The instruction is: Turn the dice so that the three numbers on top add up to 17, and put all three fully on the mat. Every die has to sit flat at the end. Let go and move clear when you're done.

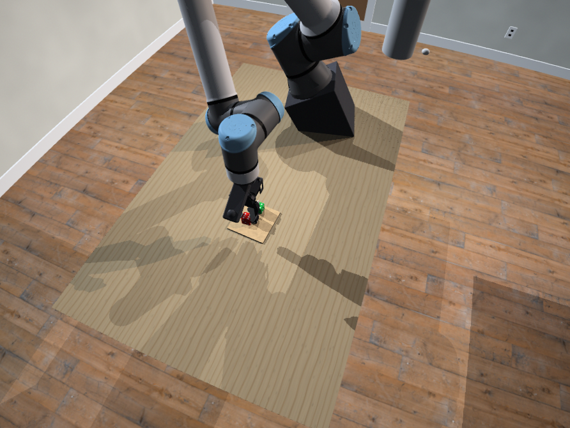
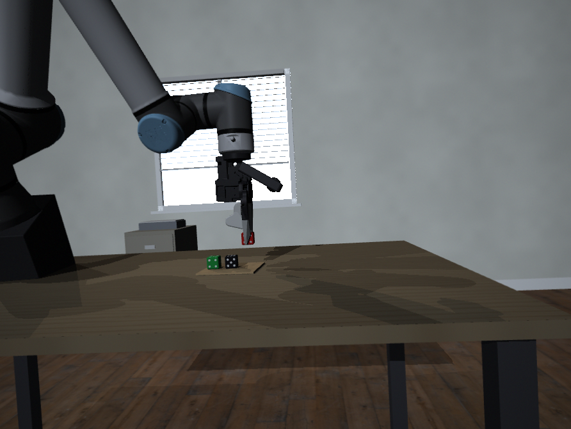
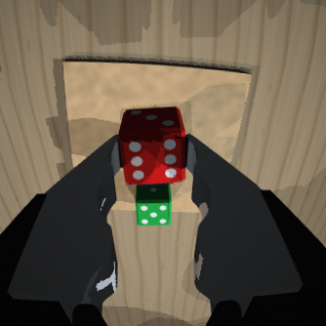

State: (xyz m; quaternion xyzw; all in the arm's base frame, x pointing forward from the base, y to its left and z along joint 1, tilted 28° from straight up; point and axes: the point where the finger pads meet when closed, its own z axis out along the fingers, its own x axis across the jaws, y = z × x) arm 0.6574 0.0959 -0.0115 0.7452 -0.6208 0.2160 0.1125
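My gripper is shut on the red die and holds it in the air above the mat. The red die's upward face shows six; its dark side face shows three. The green die sits flat at the mat's edge, with five on top. The black die sits flat on the mat close beside the green one. It is hidden in the wrist view and behind the gripper in the top view.
The mat lies on the wooden table. The dark robot base stands at the table's far end in the top view. Shadows of the arm fall across table and mat.
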